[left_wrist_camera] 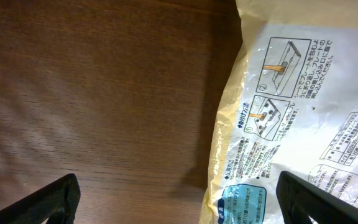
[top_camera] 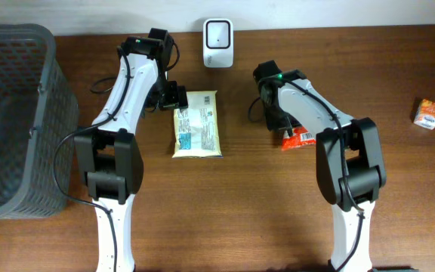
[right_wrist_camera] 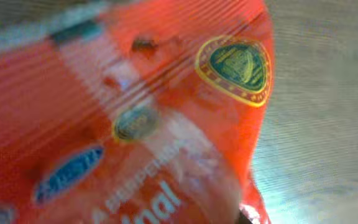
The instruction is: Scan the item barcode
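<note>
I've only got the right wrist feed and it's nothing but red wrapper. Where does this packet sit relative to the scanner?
Observer: The red packet is held tilted up in the right gripper, nearer the arm bases than the scanner and off to its right.
Operator: Is anything else closer to the scanner?
Observer: Yes, a pale yellow pouch lies flat just in front of it, left of your packet.
Operator: And the left arm?
Observer: The left gripper is open over the pouch's left edge, near its far corner, gripping nothing.
</note>
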You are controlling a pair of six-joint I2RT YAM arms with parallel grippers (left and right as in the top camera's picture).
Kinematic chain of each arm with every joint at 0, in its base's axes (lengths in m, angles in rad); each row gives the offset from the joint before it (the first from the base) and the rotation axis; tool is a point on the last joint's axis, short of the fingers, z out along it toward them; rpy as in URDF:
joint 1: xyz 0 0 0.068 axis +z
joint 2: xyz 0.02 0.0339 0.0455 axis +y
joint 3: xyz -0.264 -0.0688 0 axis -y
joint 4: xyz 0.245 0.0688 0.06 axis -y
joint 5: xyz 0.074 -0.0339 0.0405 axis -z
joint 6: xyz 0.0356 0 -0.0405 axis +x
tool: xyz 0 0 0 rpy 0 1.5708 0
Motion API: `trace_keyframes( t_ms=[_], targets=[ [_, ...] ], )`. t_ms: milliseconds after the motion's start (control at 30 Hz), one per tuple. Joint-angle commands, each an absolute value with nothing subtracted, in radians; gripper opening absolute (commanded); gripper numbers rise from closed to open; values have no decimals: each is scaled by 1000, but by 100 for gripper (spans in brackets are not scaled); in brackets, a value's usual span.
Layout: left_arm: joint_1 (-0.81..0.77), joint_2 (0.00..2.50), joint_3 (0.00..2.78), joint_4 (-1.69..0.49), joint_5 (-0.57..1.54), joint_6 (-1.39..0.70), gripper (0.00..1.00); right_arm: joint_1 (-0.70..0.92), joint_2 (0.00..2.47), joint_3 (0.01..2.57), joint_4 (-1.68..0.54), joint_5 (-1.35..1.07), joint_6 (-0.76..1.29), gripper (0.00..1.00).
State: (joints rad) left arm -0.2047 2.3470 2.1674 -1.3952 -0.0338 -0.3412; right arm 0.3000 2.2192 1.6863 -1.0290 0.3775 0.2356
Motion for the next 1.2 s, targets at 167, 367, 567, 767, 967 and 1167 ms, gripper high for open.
trace_keyframes(
  t_ms=[167,367,567,767,967,1167],
  targets=[
    [-204,2345,2159,-1396,-30,-355,99,290,2216,1874,-1162,-72,147,8],
    [-205,2345,2159,-1396,-30,-355,99,226,2220,1943,-1167,-668,-19,4],
    [-204,2345,2159,-1396,-30,-355,99,170,2240,1781,-1039,-970,0,4],
    [-205,2345,2159,-1396,-30,-355,99,65,2250,1557,-824,-978,159,24],
    [-204,2345,2159,-1396,-30,-355,99,-65,2229,1552,-908,-692,115,53],
    [-204,2345,2159,-1396,-30,-355,99,-91,2158,1747,-1189,-489,54,58]
  ],
)
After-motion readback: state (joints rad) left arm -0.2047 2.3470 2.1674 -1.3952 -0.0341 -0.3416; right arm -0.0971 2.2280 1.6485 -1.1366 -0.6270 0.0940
